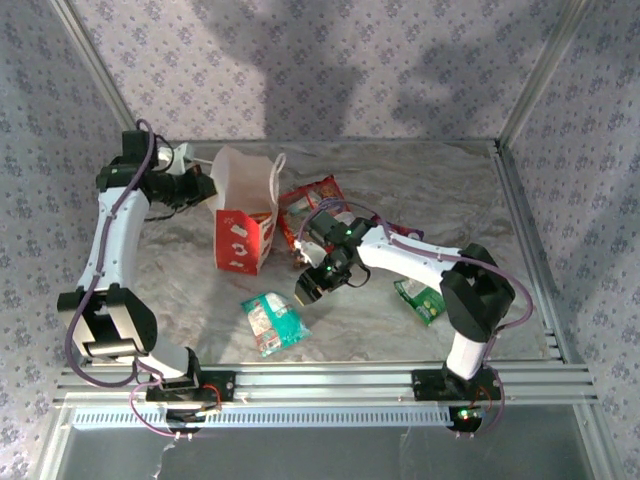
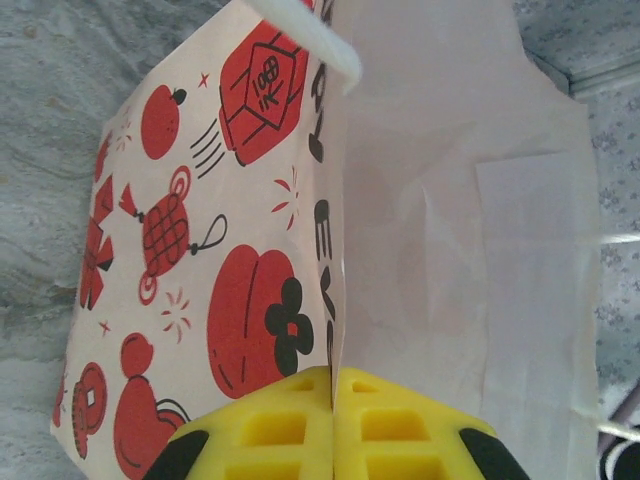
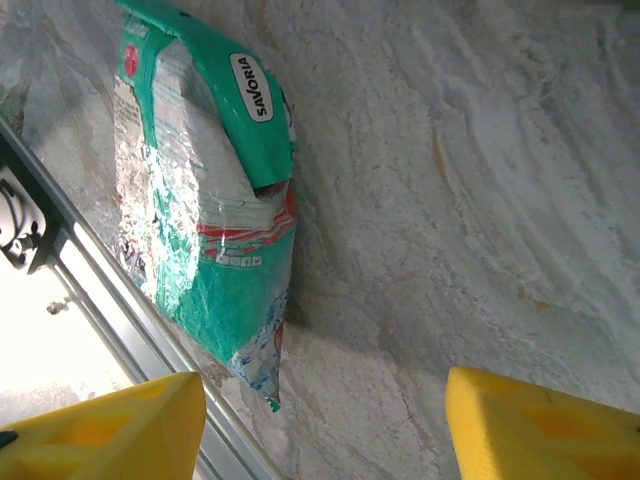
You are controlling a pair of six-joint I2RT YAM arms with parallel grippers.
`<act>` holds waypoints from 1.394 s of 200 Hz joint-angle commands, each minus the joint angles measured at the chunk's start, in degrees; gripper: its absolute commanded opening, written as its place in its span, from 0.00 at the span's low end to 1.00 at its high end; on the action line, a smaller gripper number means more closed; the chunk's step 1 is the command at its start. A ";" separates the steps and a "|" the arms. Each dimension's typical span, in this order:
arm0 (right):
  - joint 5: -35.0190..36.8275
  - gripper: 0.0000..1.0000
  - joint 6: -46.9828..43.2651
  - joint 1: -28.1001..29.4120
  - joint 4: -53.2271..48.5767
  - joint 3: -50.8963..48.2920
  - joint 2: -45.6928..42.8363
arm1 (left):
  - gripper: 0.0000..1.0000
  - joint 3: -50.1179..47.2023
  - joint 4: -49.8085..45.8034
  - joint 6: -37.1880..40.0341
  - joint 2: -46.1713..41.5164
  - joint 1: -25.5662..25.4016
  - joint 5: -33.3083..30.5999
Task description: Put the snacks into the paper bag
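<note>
Bag rim pinched, teal packet loose.
Overhead: left gripper [image 1: 207,188] clamps the rim of the paper bag [image 1: 243,235]; the right arm hides part of the green packet [image 1: 422,300]. Left wrist: bag contents indiscernible. Right wrist: right gripper [image 3: 325,430] spread, holding nothing; teal packet [image 3: 210,220] ahead-left, top cropped.
</note>
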 commanded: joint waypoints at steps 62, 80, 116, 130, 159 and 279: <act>8.25 0.66 1.11 -0.69 0.45 0.62 -4.27 | 0.18 -0.98 -2.81 3.19 -3.49 1.62 -2.37; 10.25 0.66 1.71 -0.65 0.84 0.60 -4.79 | 0.23 1.01 -4.72 5.02 -3.23 1.66 -4.23; 12.99 0.66 2.43 -0.65 1.87 0.27 -6.54 | 0.41 3.30 -6.93 8.57 -2.40 1.65 -6.49; 13.54 0.66 2.44 -0.58 2.01 0.16 -6.97 | 0.45 3.76 -7.53 10.00 -2.18 1.66 -6.26; 14.09 0.66 2.44 -0.65 1.79 0.39 -7.28 | 0.51 4.73 -8.74 11.57 -1.46 1.58 -7.84; 13.16 0.67 1.23 -0.65 1.34 1.41 -5.43 | 0.66 5.64 -7.28 24.61 -2.42 1.54 -5.14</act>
